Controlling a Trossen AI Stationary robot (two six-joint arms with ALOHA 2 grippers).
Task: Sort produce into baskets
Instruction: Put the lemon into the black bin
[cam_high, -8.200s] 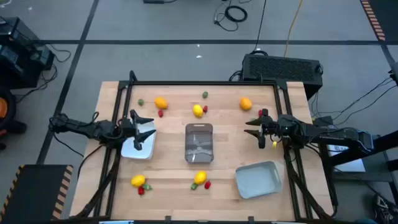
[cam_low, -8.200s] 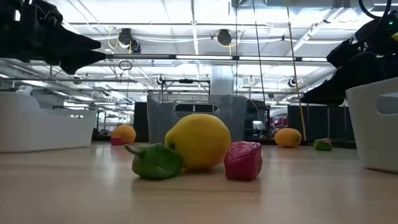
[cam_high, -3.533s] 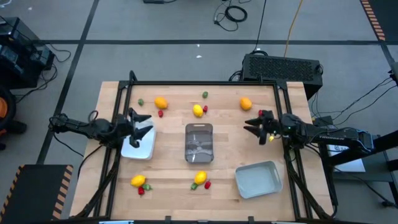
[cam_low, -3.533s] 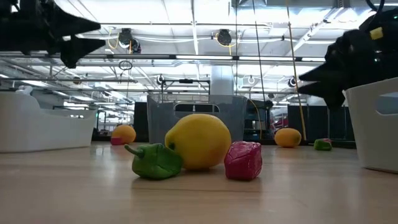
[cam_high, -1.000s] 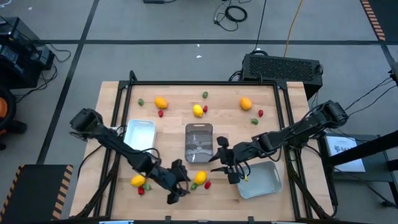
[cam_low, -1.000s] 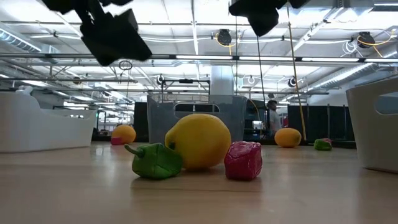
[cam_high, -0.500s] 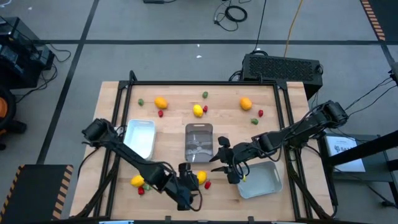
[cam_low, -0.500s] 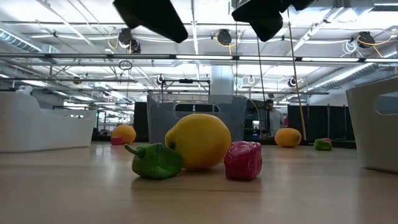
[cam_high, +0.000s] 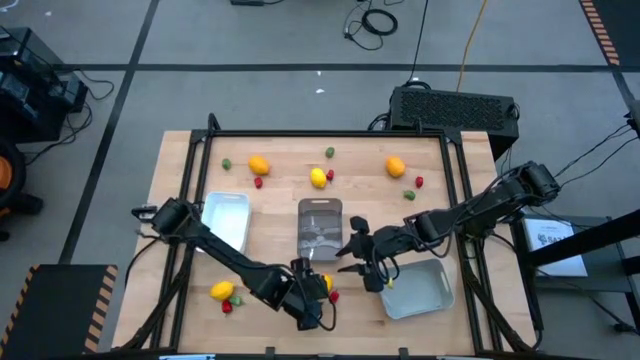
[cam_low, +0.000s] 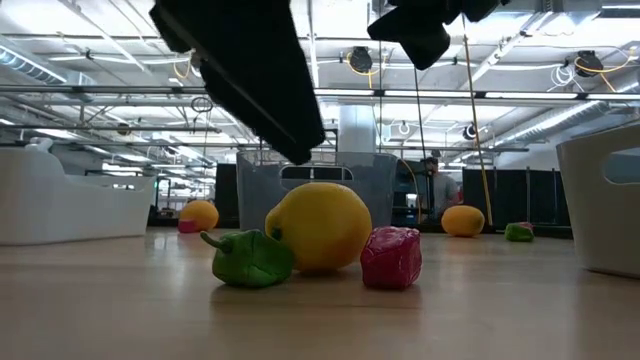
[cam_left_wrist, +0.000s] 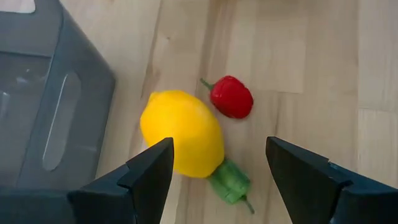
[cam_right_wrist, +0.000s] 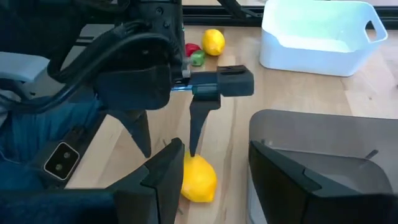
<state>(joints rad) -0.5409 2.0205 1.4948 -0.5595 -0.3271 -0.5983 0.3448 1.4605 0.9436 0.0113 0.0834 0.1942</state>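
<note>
A yellow lemon (cam_left_wrist: 181, 134), a red strawberry piece (cam_left_wrist: 231, 96) and a green piece (cam_left_wrist: 231, 183) lie together on the wood near the table's front edge, beside the clear bin (cam_high: 320, 230). My left gripper (cam_left_wrist: 217, 168) hangs open just above this group (cam_high: 322, 285), tipped steeply down, one finger on each side of the lemon and touching nothing. My right gripper (cam_high: 352, 255) stands open in the air between the clear bin and the pale grey-blue tray (cam_high: 425, 300), with nothing between its fingers (cam_right_wrist: 217, 174). The white tray (cam_high: 225, 222) sits at the left.
More produce lies on the table: a lemon with a red and a green piece at the near left (cam_high: 221, 291), and orange and yellow pieces along the far side (cam_high: 259, 165) (cam_high: 318, 178) (cam_high: 395, 167). A black frame (cam_high: 330, 133) borders the table.
My left gripper has travelled toward the table's right edge along the near side, has come over the lemon group and has tipped further downward, staying open. My right gripper has moved in from the right side toward the middle and risen. No produce has moved.
</note>
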